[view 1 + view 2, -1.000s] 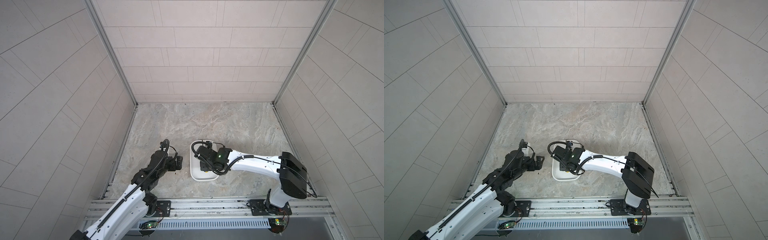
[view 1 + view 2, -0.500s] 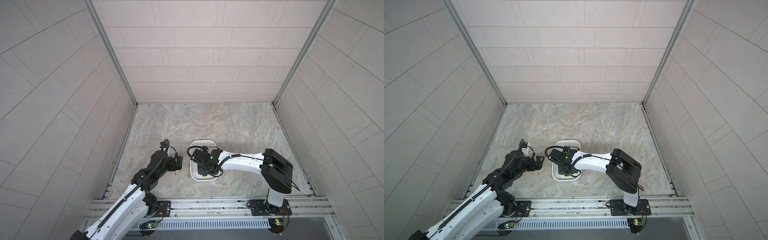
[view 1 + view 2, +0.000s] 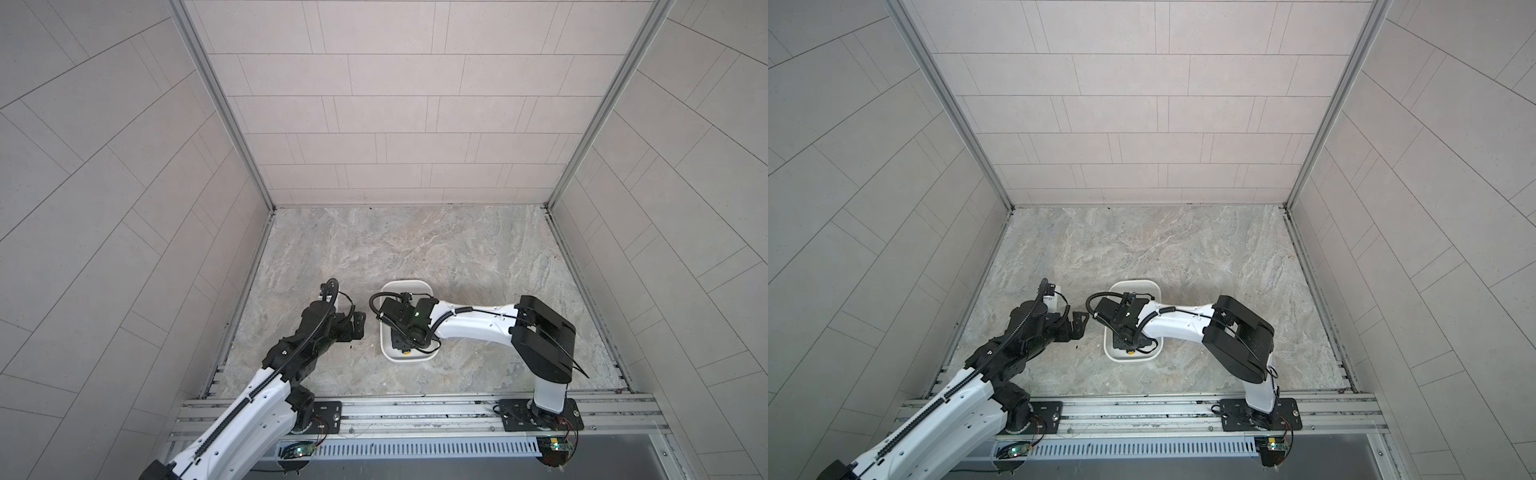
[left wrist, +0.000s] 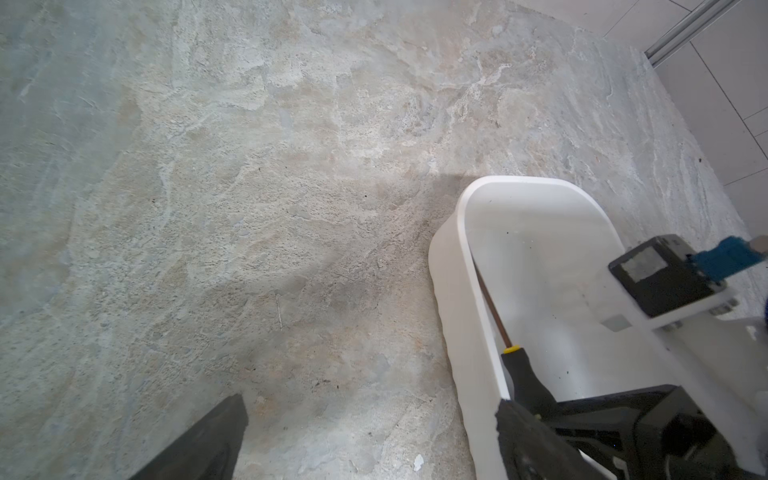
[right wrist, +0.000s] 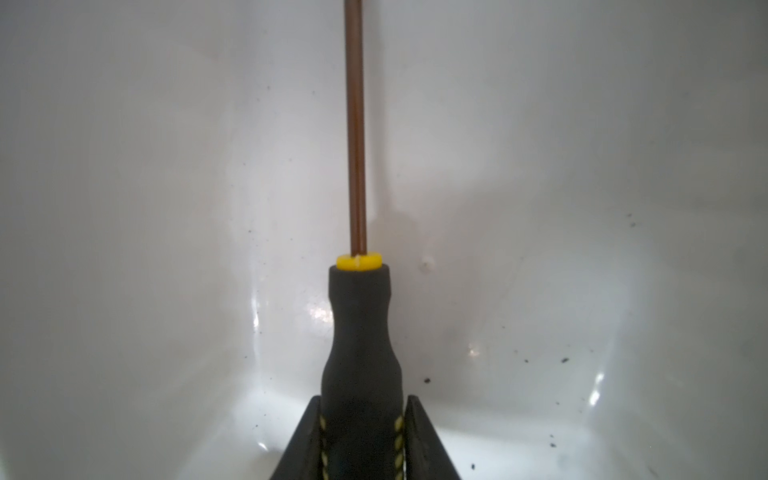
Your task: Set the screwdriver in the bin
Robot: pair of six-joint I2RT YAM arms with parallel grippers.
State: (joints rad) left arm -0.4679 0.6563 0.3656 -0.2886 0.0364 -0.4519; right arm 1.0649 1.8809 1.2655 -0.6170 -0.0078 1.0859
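The screwdriver (image 5: 360, 332) is inside the white bin (image 5: 124, 249), handle between the fingers of the right gripper (image 5: 362, 403); whether they clamp it, I cannot tell.

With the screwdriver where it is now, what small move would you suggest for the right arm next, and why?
Probably open the right gripper to let go. Its jaws flank the handle of the screwdriver closely, and the shaft sits low inside the bin, along one wall, so a release should leave it in the bin. Whether it touches the floor I cannot tell.
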